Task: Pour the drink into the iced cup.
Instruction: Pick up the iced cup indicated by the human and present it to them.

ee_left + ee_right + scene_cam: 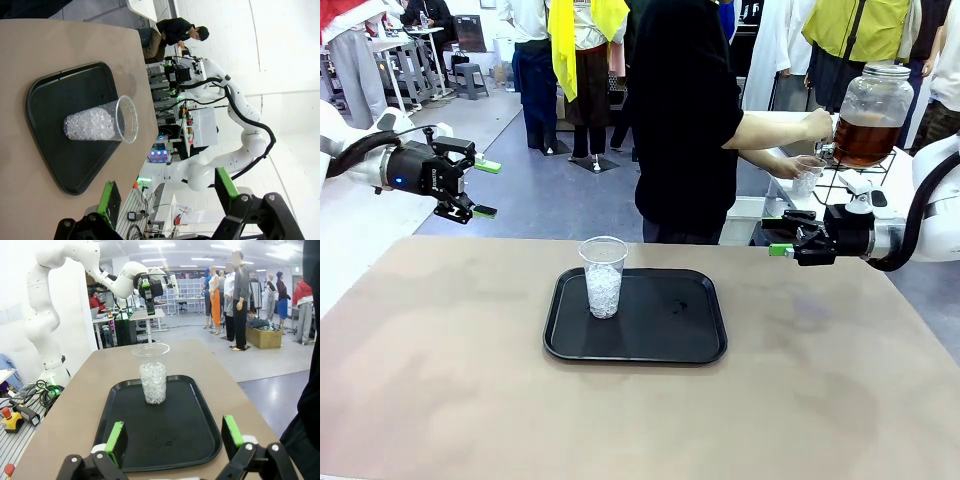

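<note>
Iced cup (604, 278) is seen upright on the L half of a black tray (670, 335), which is parked mid table (440, 380). The cup's clear plastic, filled w/ ice to approx. halfway, and no liquid can be made out in it. The drink (865, 140) is found way off at the far R, amber-brown, inside a big lidded glass jar (876, 85) set beyond the table, well apart from the tray. The jar's roughly half full. The tap is being touched by one hand (817, 125) of a person in black, and a small clear cup (807, 180) is held just under it by the other hand (782, 168). L gripper (486, 189) is held in the air near the table's far L corner, jaws spread wide, nothing btw the green pads. R gripper (778, 237) is hung by the table's far R edge, pointed toward the L, jaws also wide, nothing held. In the R wrist view the iced cup is framed btw the open fingers (116, 440), well ahead of them, no contact made.
</note>
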`<act>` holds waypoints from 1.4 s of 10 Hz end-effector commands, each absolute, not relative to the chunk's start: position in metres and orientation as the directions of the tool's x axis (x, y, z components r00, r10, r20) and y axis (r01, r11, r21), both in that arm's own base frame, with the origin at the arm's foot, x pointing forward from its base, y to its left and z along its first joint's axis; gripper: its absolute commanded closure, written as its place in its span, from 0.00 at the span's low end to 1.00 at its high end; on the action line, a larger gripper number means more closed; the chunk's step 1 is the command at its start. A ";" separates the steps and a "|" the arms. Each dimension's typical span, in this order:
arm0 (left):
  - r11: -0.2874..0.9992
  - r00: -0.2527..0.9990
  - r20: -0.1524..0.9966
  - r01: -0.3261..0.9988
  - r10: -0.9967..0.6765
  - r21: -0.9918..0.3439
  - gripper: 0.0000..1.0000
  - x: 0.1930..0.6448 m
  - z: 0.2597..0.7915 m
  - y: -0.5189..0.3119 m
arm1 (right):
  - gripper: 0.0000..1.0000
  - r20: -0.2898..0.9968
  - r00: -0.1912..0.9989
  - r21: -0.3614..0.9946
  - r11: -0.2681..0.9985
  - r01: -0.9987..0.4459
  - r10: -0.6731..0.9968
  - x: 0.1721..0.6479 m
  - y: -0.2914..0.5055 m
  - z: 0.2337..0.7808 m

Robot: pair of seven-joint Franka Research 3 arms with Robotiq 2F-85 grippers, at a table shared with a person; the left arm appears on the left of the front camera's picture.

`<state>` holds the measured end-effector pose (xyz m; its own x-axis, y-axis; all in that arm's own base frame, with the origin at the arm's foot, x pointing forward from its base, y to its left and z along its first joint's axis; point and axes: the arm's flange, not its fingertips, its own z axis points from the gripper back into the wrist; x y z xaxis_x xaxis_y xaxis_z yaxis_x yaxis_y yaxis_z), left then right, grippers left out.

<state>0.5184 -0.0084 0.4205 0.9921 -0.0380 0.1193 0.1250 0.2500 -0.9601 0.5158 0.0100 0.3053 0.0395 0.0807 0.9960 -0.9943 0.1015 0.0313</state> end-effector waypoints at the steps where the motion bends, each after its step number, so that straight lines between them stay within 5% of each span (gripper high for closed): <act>1: 0.252 0.992 0.118 0.123 -0.034 -0.960 0.00 0.518 0.423 -0.008 | 0.00 0.995 0.044 0.036 0.091 -0.995 0.087 0.520 0.012 0.309; 14: 0.252 0.992 0.118 0.123 -0.034 -0.960 0.00 0.518 0.423 -0.008 | 0.00 0.995 0.044 0.036 0.091 -0.995 0.087 0.520 0.012 0.309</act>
<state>0.5184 -0.0084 0.4205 0.9921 -0.0380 0.1193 0.1250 0.2500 -0.9601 0.5159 0.0100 0.3053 0.0395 0.0807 0.9960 -0.9944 0.1014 0.0313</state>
